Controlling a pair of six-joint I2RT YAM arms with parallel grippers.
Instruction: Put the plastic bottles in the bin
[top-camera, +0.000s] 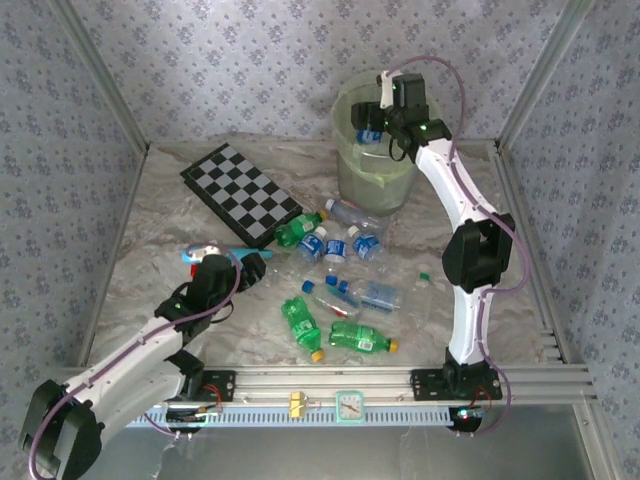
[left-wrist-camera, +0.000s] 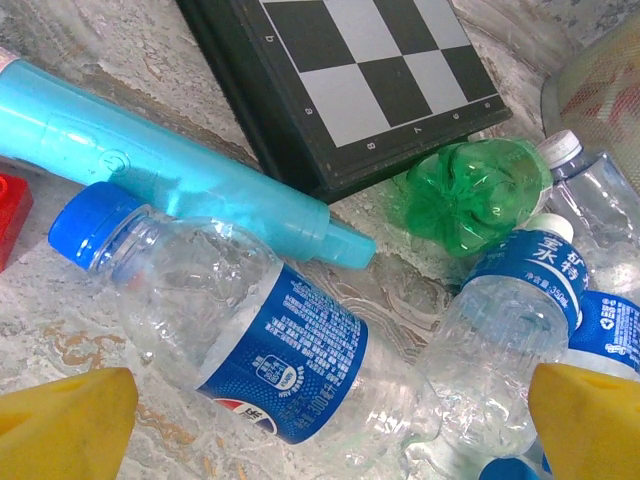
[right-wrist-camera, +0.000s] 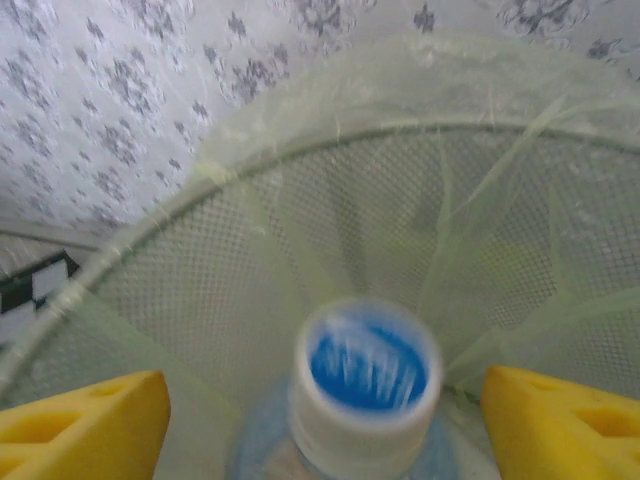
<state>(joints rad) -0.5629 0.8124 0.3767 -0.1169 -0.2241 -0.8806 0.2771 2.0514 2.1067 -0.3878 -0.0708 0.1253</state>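
Marbled tabletop (left-wrist-camera: 45, 330) bears a clear bottle (left-wrist-camera: 190, 290) with blue Pepsi-logo label (left-wrist-camera: 290, 365).

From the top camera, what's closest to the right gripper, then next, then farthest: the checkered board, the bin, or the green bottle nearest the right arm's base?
1. The bin: at the back, with the right gripper over its opening.
2. The checkered board: off to the left of the bin.
3. The green bottle: at the near edge, by the arm bases.
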